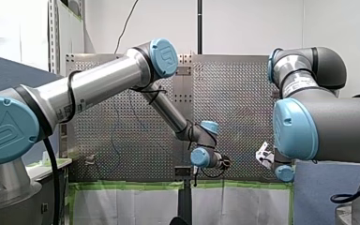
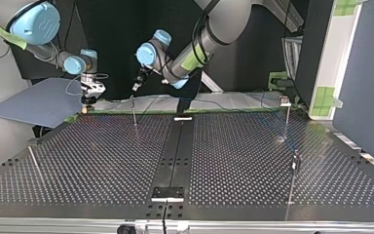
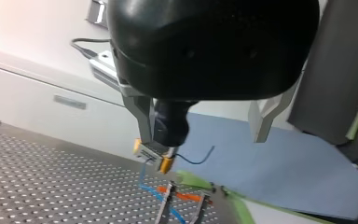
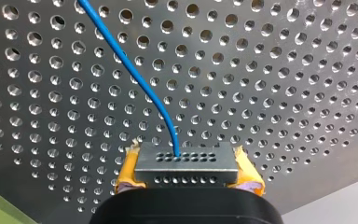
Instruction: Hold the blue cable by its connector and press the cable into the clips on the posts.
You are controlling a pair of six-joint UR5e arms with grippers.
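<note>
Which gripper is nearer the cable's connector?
Right. My right gripper is shut on the connector; my left gripper hangs open, apart from it, with the connector ahead of it.

The perforated table (image 2: 102,161) is of grey metal. In the top view a dark strip (image 2: 175,146) runs across its middle, toward a small metal plate (image 2: 167,193) at the near edge. A blue-grey sheet (image 2: 39,102) lies beside the far left corner. In the front view green tape (image 1: 122,186) lines the table's edge.
</note>
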